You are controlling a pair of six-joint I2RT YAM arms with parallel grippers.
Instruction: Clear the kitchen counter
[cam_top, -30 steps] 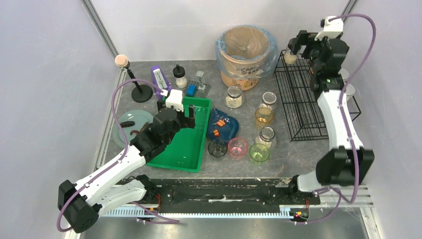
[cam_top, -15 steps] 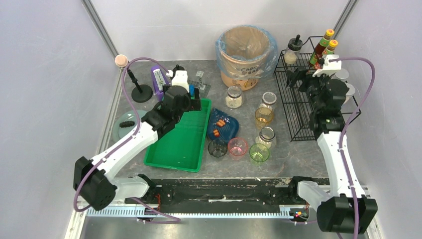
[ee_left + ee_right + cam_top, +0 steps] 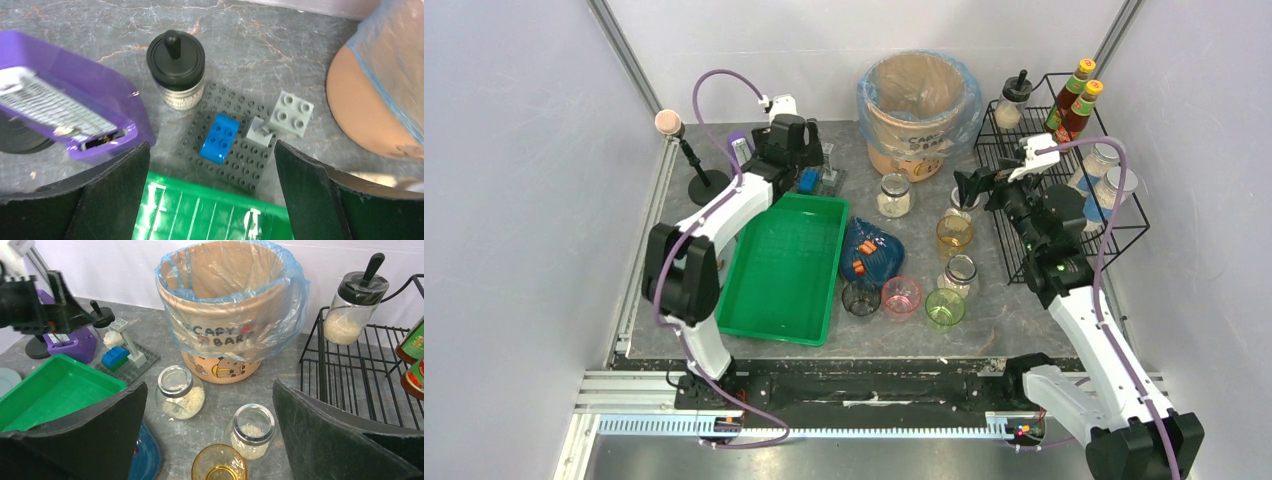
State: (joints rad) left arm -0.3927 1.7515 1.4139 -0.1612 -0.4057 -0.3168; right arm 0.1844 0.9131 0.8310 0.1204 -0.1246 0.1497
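Observation:
The dark grey stone-look kitchen counter (image 3: 1004,310) carries several items. My left gripper (image 3: 809,165) is open and empty at the back, above a grey baseplate (image 3: 230,155) that holds a blue brick (image 3: 220,137) and grey bricks (image 3: 292,114); its own view shows the gap (image 3: 210,200). A black-lidded shaker (image 3: 176,70) and a purple box (image 3: 60,107) stand beside the plate. My right gripper (image 3: 972,185) is open and empty above two rice jars (image 3: 180,392) (image 3: 252,432) and an amber cup (image 3: 220,465); its own view shows the gap (image 3: 210,440).
A green tray (image 3: 784,270) lies left of centre. A blue bowl (image 3: 871,252), a third jar (image 3: 961,272) and three cups (image 3: 901,296) sit in front. A lined bin (image 3: 917,100) stands at the back. A black wire rack (image 3: 1044,200) holds a shaker (image 3: 1014,100) and sauce bottles (image 3: 1074,100).
My left arm swung from over the green tray to the back, above the baseplate. My right arm came down and left from the shaker at the rack's top to above the jars.

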